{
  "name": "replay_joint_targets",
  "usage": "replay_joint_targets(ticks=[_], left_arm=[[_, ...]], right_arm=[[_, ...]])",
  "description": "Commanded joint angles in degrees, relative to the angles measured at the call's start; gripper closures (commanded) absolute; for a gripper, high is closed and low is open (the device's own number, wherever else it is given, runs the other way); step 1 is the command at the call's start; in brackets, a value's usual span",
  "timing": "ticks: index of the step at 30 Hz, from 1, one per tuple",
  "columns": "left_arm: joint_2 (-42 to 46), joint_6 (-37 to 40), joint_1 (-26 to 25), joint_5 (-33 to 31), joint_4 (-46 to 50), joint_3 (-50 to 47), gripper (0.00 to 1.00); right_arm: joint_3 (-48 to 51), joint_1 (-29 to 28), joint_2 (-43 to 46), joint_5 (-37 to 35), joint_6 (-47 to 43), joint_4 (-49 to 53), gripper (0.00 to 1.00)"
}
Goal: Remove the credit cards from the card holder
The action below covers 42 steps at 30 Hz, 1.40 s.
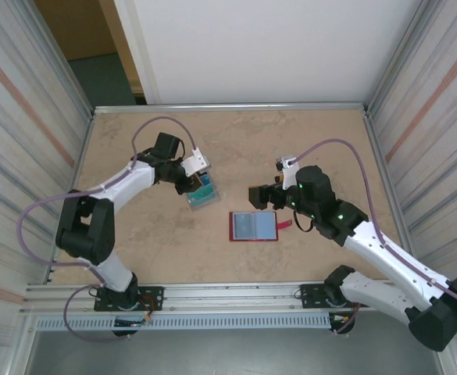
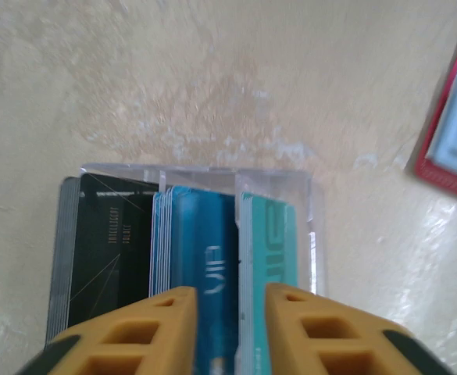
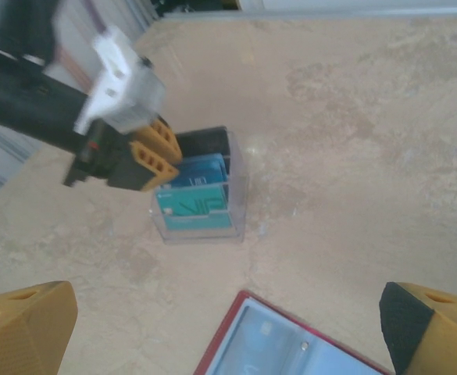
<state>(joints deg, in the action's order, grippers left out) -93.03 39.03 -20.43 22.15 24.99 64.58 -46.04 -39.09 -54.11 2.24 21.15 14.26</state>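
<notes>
Tabletop, clear tray near card holder

The beige table carries the open card holder and a clear card box.

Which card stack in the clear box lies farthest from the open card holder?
The black stack; the blue stack and the teal stack stand between it and the card holder.
</notes>
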Motion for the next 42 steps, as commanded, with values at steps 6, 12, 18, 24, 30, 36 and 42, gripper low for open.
replay_joint_targets(ticks=[6, 12, 18, 24, 30, 36, 42], left_arm=[[18.39, -10.06, -0.64, 1.97, -12.39, -11.96, 0.26], [31.77, -22.87, -0.58, -3.31, -25.06, -22.73, 0.01], [39.89, -37.0, -0.58, -12.09, -26.73, -27.81, 0.01], [45.04, -47.74, -0.63, -18.37, -28.97, -32.73, 0.01], [48.1, -50.8, -0.49, -21.71, -29.59, -34.42, 0.01], [48.14, -50.64, -0.5, -22.33, -28.33, -34.25, 0.01], [47.47, -50.46, -0.49, -22.27, -27.92, -34.21, 0.01]], right_arm=[[-8.13, -6.92, -10.06, -13.19, 7.35, 13.52, 0.04], [-13.17, -12.31, -18.91, -18.67, 13.26, 24.37, 0.23], [-14.82, -16.19, -26.53, -16.68, 16.52, 25.85, 0.36], [-17.89, -19.04, -34.57, -15.11, 16.74, 26.24, 0.48], [-19.87, -19.44, -40.58, -13.65, 16.21, 25.75, 0.56], [-21.24, -19.36, -45.42, -12.8, 16.47, 25.65, 0.57], [-20.89, -19.09, -47.99, -10.71, 17.5, 24.71, 0.57]])
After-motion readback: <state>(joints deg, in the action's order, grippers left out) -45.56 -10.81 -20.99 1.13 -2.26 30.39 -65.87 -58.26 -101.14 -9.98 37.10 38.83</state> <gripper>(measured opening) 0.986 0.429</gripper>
